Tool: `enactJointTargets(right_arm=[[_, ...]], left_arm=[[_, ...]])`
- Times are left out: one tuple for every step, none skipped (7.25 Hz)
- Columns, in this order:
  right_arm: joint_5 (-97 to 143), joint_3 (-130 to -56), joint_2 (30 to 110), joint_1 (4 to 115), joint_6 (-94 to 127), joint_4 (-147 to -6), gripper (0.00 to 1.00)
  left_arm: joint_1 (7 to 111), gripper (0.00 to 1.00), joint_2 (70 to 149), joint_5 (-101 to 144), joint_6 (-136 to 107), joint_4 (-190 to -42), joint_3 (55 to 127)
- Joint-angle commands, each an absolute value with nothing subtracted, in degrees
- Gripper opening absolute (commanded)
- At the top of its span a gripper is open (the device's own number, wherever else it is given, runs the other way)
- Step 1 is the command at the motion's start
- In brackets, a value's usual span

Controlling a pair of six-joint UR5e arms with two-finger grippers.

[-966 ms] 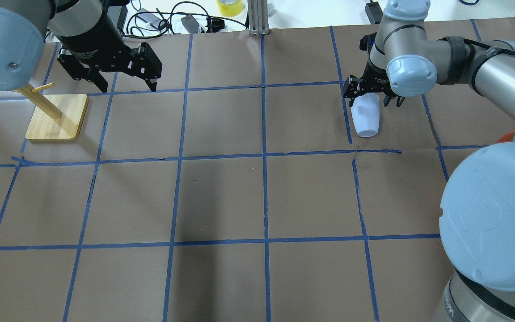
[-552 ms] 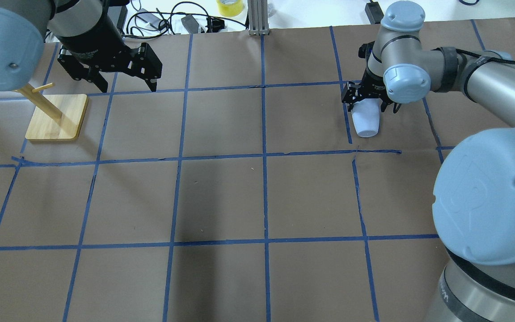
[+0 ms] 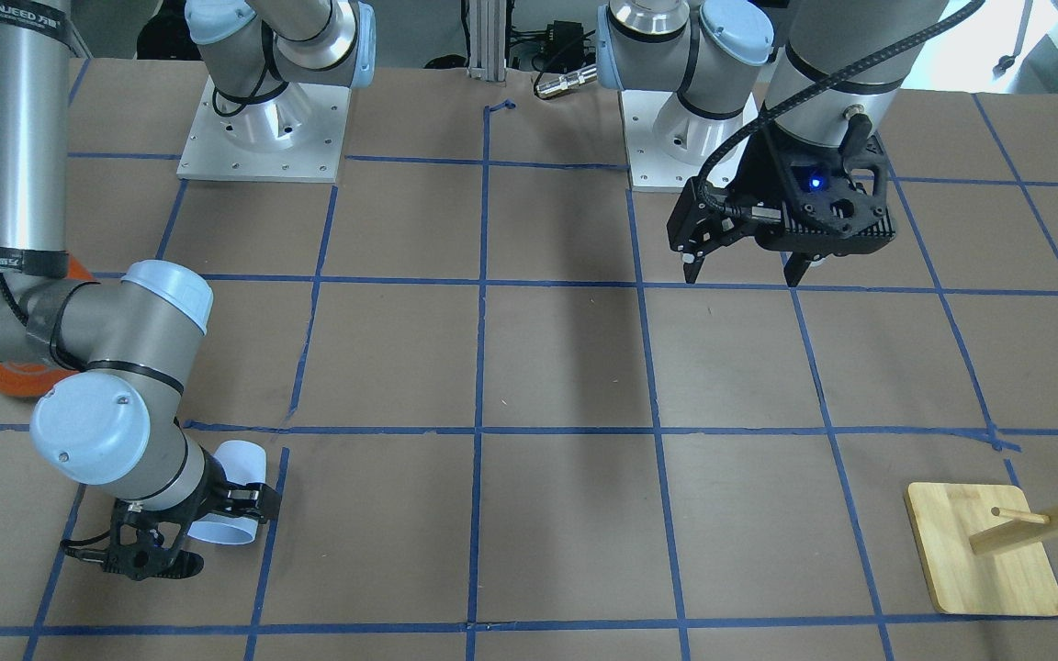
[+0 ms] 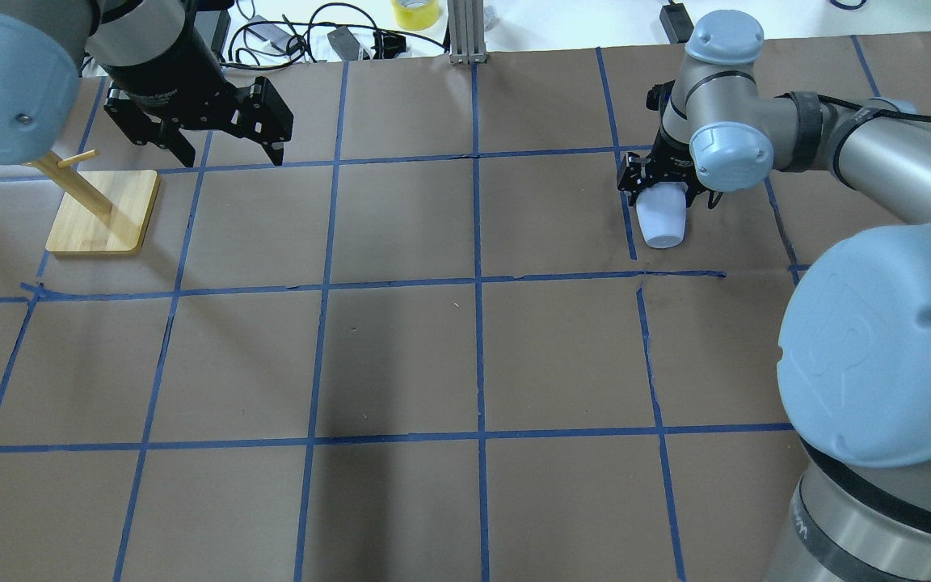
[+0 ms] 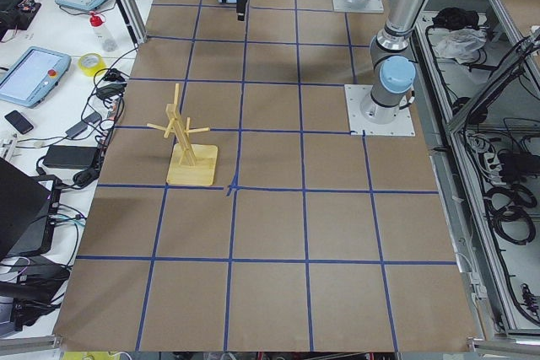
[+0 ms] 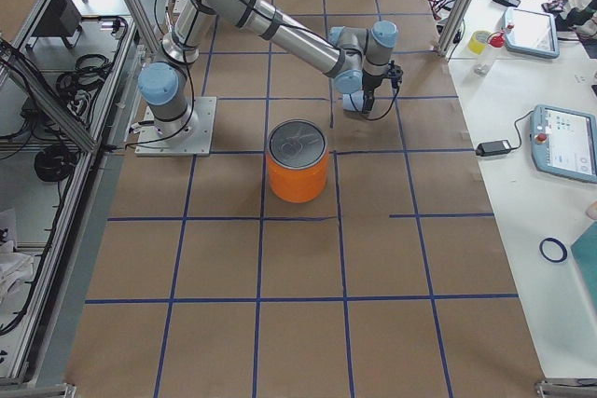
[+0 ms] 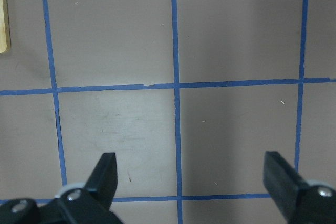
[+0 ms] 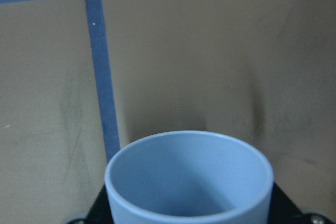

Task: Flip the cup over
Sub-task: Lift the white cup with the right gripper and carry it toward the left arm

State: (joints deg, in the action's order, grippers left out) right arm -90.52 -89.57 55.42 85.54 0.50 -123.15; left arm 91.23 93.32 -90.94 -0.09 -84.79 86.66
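The desk, brown paper ruled into squares by blue tape, has the right arm stretched over its far right part and the left arm hanging above the far left. An orange can stands on the right, nearer the robot and apart from the action. A wooden stand sits at the far left, just beside the left gripper, whose jaws are spread wide over bare paper with nothing between them. The right gripper is closing around the cup at its rim end, beside a blue tape line in a far right square. The cup's long axis is level rather than tilted: the mouth faces toward the far side, into the gripper, while the closed base points toward the near side, and the right wrist view looks into its bluish inside. Whether the base touches the paper I cannot tell. The turn looks not yet begun to me, so what remains hinges on swinging the mouth back over the base before letting go
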Motion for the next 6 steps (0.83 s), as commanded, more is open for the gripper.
enactJointTargets(right_arm=[[-90.88,-90.00,56.07,86.13,0.96,-123.05,0.06],[-91.40,-90.00,57.47,86.31,0.18,-123.13,0.00],[-90.45,-90.00,59.22,86.74,0.00,-122.18,0.00],[-90.00,-90.00,61.15,88.49,-0.35,-121.21,0.00],[-89.91,-90.00,62.74,91.55,-0.35,-121.20,0.00],[-89.83,-90.00,62.75,95.32,-0.09,-121.20,0.00]], left_arm=[[91.23,1.00,93.25,-91.14,-0.09,-84.81,86.66],[91.23,1.00,93.25,-91.06,-0.09,-84.81,86.66],[91.32,1.00,93.25,-90.97,-0.09,-84.81,86.66],[91.23,1.00,93.25,-91.05,-0.09,-84.81,86.66],[91.23,1.00,93.25,-91.05,-0.09,-84.81,86.66],[91.23,1.00,93.25,-91.05,-0.09,-84.81,86.66]])
